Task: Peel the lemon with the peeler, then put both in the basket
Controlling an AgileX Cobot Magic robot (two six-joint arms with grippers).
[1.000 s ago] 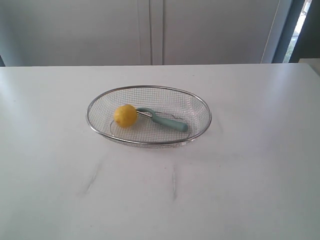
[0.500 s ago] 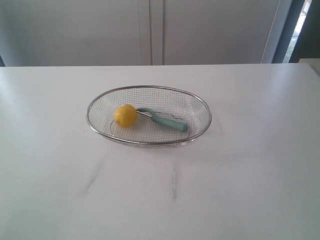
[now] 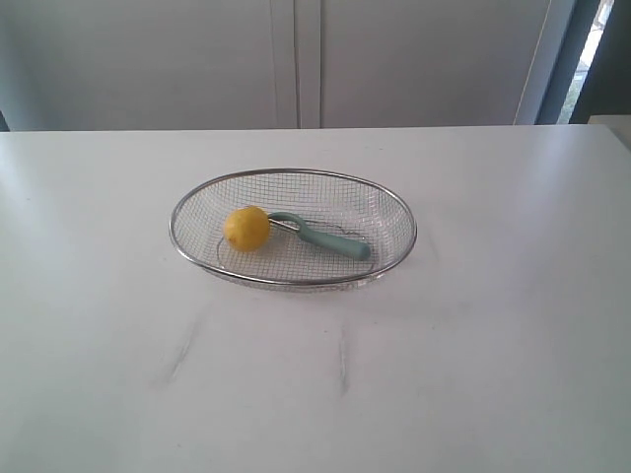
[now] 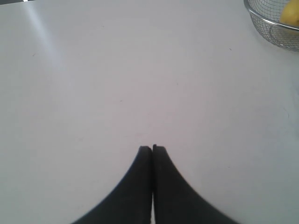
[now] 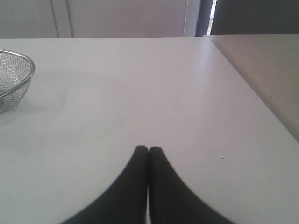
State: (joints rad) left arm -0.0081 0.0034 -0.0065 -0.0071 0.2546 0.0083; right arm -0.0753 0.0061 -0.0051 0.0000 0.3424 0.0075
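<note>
exterior – worktop: your white worktop [image 3: 493, 335] fills the view, with faint grey scuffs [image 3: 180, 353] on the bare stretch nearer the camera than the basket.
exterior – basket: your basket [image 3: 296, 170] sits flat on the worktop, about midway between the left and right edges and nearer the far edge than the near side of the view.
exterior – lemon: the lemon [image 3: 246, 228] lies inside the basket, in its left half, on the mesh floor. You can't read from here whether it's peeled.
exterior – peeler: the peeler [image 3: 333, 242] also lies inside the basket. Its head is right up against the lemon's right side and its handle runs off toward the basket's right end.
left wrist – fingers: your left fingers [image 4: 140, 182] are pressed tight together with nothing between them, above bare worktop.
left wrist – basket: a piece of rim and mesh shows with a sliver of lemon inside, well apart from the fingers.
right wrist – fingers: your right fingers [image 5: 161, 182] are pressed together too, empty, over bare worktop.
right wrist – basket: one end of the basket shows, well apart from the fingers. The worktop's right edge is on the other side.
</note>
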